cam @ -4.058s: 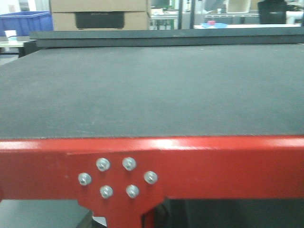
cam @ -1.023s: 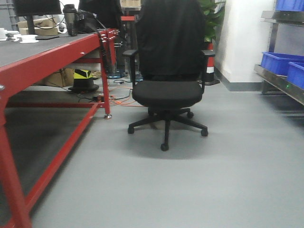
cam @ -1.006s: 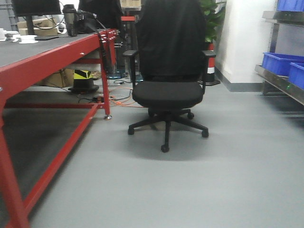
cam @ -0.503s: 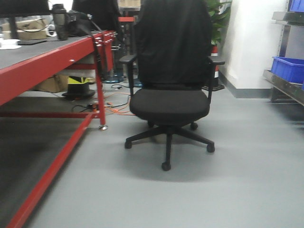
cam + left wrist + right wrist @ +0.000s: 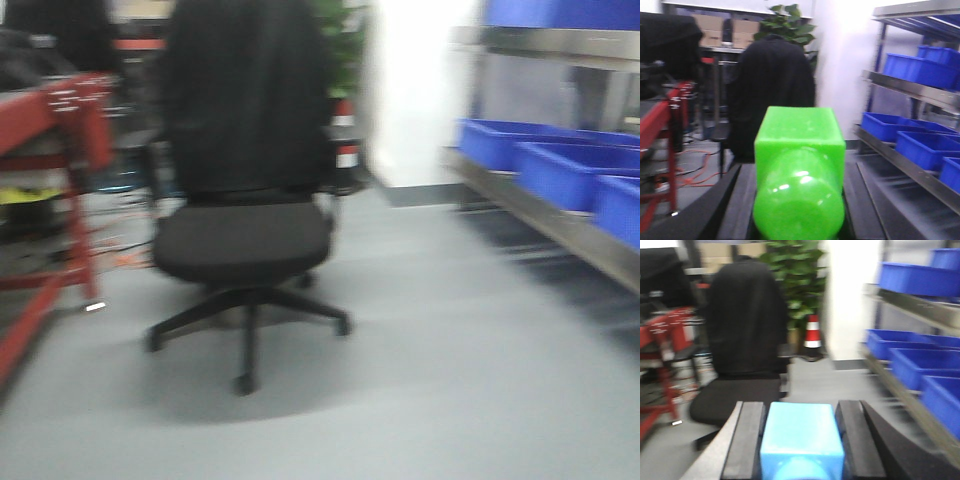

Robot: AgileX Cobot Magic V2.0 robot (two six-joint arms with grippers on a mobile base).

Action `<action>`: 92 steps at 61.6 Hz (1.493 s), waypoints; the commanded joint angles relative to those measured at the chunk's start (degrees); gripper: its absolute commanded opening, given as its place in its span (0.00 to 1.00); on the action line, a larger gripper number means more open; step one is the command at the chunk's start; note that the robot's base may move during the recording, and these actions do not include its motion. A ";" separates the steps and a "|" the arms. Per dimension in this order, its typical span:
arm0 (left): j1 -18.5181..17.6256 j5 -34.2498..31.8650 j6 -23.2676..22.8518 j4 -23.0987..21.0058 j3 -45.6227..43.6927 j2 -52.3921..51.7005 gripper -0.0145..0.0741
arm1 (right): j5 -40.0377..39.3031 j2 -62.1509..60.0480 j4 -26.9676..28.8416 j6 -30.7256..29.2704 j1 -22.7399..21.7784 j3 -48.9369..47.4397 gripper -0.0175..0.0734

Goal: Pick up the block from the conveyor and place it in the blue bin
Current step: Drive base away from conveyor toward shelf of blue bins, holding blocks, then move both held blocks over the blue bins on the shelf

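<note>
Two grippers are each clamped on a load: the right gripper squeezes the small sky-blue flat-faced block between its black pads, the left gripper a bright green plastic block. Blue plastic bins line a metal shelf off to the right, with a black office chair on the grey floor to their left.

sky-blue block, green block, blue bins

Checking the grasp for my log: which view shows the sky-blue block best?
The right wrist view: the sky-blue block sits between the black fingers of the right gripper. The left wrist view shows only a green block in the left gripper; the front view shows no block.
</note>
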 commanded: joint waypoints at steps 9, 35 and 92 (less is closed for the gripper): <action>0.01 -0.76 0.01 -0.32 0.06 -0.21 0.04 | -1.30 -0.13 -0.12 -0.44 -0.01 0.06 0.01; 0.01 -0.76 0.01 -0.32 0.06 -0.21 0.04 | -1.30 -0.13 -0.12 -0.44 -0.01 0.06 0.01; 0.01 -0.76 0.01 -0.32 0.06 -0.21 0.04 | -1.30 -0.13 -0.12 -0.44 -0.01 0.06 0.01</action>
